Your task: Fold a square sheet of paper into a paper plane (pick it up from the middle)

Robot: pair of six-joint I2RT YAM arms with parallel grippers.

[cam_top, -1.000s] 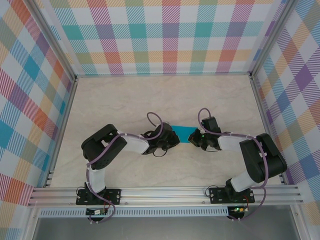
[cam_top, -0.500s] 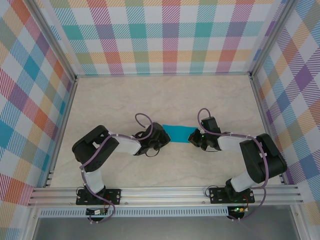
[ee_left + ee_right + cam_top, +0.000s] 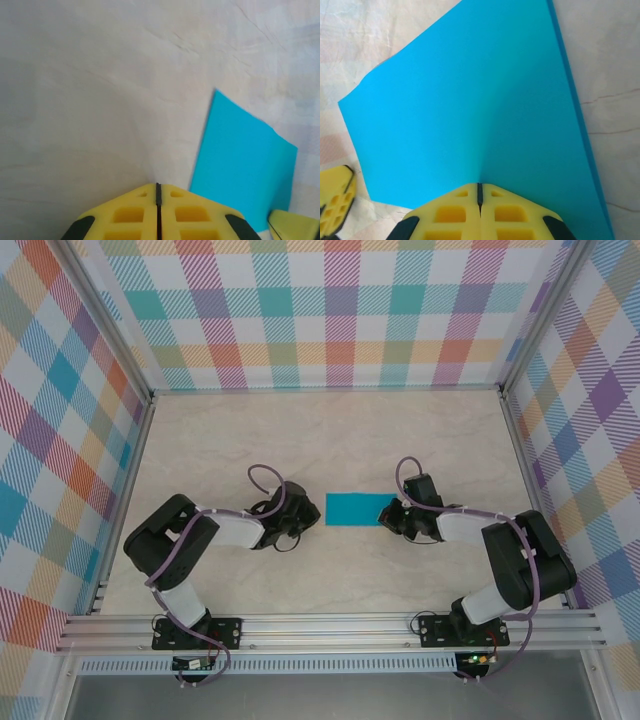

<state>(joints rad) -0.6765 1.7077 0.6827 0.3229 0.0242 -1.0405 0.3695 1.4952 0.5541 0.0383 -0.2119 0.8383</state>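
In your right wrist view the near edge of the square sheet of paper [image 3: 470, 100] hides behind the closed fingers of the right gripper [image 3: 480, 191], so you cannot tell whether they pinch it or press on it, and the sheet runs off the frame at 5 o'clock. In your left wrist view the left gripper [image 3: 158, 189] is cropped at 6 o'clock, and the sheet's corner at 4 o'clock slips behind a cropped fingertip [image 3: 295, 226]. From above, both grippers' fingertips are too small to read.

Smooth matt paper [image 3: 470, 100]; table [image 3: 250, 440] perhaps marble-look laminate, matt.
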